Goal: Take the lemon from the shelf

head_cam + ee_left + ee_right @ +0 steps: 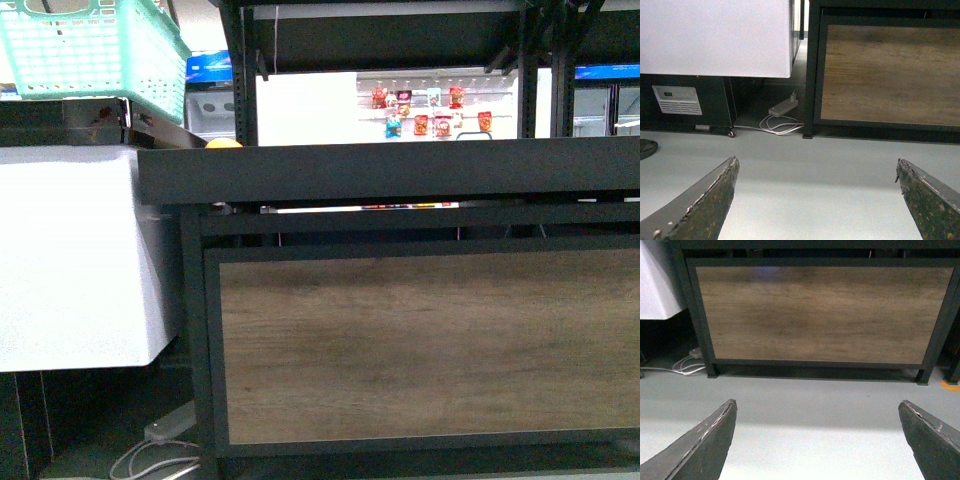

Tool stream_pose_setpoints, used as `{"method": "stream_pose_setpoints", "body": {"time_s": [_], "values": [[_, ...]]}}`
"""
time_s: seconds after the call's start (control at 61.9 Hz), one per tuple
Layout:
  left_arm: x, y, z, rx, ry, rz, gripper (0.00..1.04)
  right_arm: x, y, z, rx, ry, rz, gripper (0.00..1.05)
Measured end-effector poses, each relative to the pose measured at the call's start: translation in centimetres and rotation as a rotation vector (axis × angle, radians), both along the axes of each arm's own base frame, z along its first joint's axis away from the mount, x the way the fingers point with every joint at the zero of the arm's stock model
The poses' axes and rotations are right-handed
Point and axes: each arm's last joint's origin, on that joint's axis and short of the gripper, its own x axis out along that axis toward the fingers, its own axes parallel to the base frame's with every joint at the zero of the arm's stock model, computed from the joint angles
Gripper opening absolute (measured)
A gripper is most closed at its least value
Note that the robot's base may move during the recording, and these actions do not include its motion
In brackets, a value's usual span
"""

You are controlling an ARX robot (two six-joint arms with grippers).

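Pre-reach stage. L gripper [816, 165] and R gripper [817, 405]: jaws spread wide, empty, low over floor [805, 405], facing wood panel [820, 315]. Rim of shelf [400, 172] at camera height, deck hidden. No sure lemon in view; only yellow-orange fruit top [222, 143] over rim at left, type unclear. Advised: lift above rim, confirm small oval vs. rounder citrus, descend w/ jaws open.

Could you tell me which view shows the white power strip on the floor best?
The left wrist view: the power strip lies whole, plug and cables visible. The front view catches it small and dim; the right wrist view shows mostly its cables.
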Motion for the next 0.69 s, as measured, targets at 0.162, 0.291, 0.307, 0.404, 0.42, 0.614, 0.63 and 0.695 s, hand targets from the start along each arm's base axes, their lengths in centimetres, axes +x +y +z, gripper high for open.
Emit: {"method": "stream_pose_setpoints", "body": {"time_s": [0.162,0.291,0.307,0.404,0.42,0.614,0.63,0.695], "values": [[0.00,0.00,0.00,0.000,0.000,0.000,0.97,0.00,0.00,0.00,0.000,0.000,0.000,0.97],[0.00,0.00,0.00,0.000,0.000,0.000,0.97,0.00,0.00,0.00,0.000,0.000,0.000,0.97],[0.00,0.00,0.00,0.000,0.000,0.000,0.97,0.00,0.00,0.00,0.000,0.000,0.000,0.97],[0.00,0.00,0.00,0.000,0.000,0.000,0.97,0.00,0.00,0.00,0.000,0.000,0.000,0.97],[0.00,0.00,0.00,0.000,0.000,0.000,0.97,0.00,0.00,0.00,0.000,0.000,0.000,0.97],[0.00,0.00,0.00,0.000,0.000,0.000,0.97,0.00,0.00,0.00,0.000,0.000,0.000,0.97],[0.00,0.00,0.00,0.000,0.000,0.000,0.97,0.00,0.00,0.00,0.000,0.000,0.000,0.97],[0.00,0.00,0.00,0.000,0.000,0.000,0.97,0.00,0.00,0.00,0.000,0.000,0.000,0.97]]}}
